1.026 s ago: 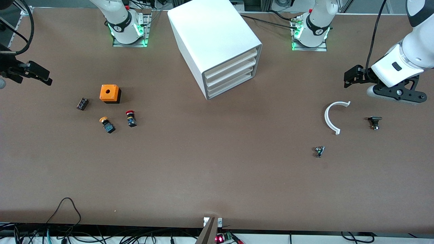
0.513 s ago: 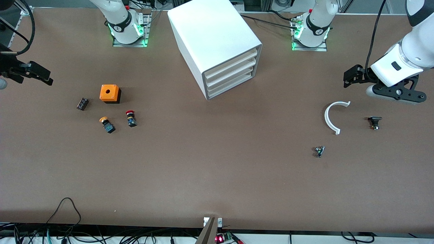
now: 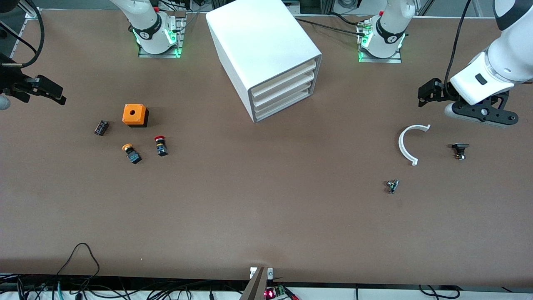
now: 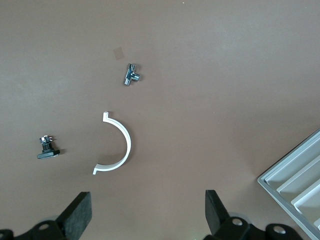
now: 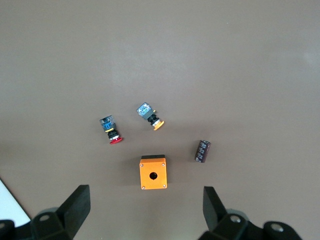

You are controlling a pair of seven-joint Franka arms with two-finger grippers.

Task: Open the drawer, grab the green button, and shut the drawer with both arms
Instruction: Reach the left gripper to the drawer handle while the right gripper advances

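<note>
Hovering, fingers apart: left gripper (image 4: 145, 217) over table's left-arm end; right gripper (image 5: 145, 215) over orange box (image 5: 153, 172) | drawer (image 3: 283, 105) shut | risk: gripper catching a higher tray's lip.

One white cabinet (image 3: 263, 54) stands on the desk (image 3: 266, 216) with four stacked drawers (image 3: 282, 92) showing, all shut. Below the right gripper (image 5: 145, 212) lie two push buttons, one red-capped (image 5: 110, 131) and one orange-capped (image 5: 150, 116), plus one orange box (image 5: 153, 172) and one small dark cylinder (image 5: 202, 151). Below the left gripper (image 4: 148, 215) lie one white curved bracket (image 4: 117, 145), one small metal fitting (image 4: 132, 75) and one small black part (image 4: 47, 149).
</note>
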